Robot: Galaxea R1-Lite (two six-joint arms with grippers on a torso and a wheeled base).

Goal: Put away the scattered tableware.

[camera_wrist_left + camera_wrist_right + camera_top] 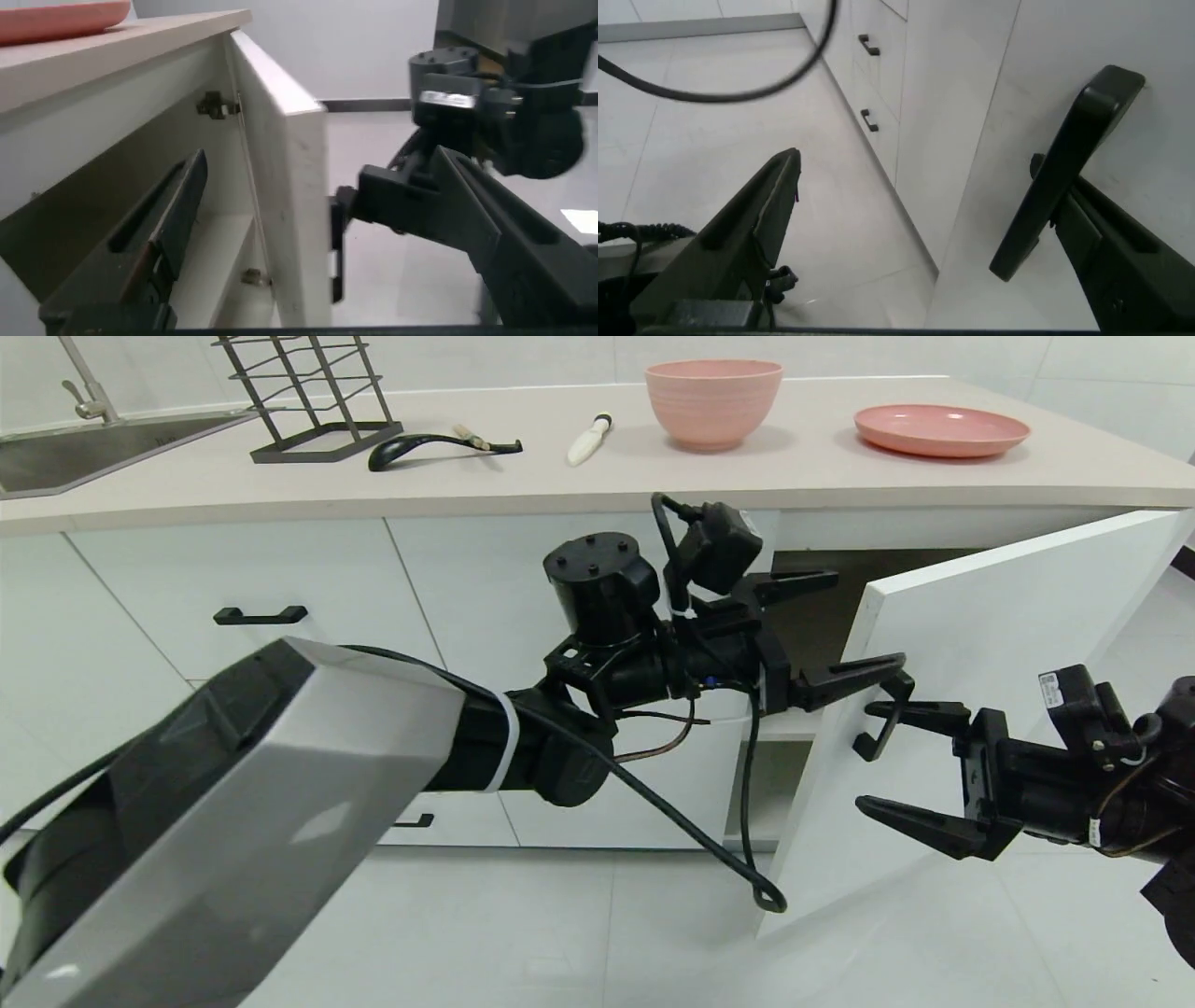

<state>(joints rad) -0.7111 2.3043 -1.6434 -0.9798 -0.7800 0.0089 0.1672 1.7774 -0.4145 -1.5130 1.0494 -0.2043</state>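
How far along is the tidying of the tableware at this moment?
Done: the cabinet door stands open. In hand: nothing is held; the left gripper is at the door's edge, the right gripper by its handle, jaws open. Left: the pink bowl, pink plate, black spoon and white utensil all lie on the counter.

white tiled wall (467,355) behind a long pale countertop (560,485). steel sink (84,453) w/ tap (89,378) set into the counter at far left. white cabinet fronts below; black handle (260,615) on the upper drawer, another (414,820) lower down. cupboard door (1008,644) on the right stands open, black handle (1064,177) on its front, hinge (213,105) inside, dark interior (840,588) behind. floor (467,933): large pale glossy tiles. soft, even light.
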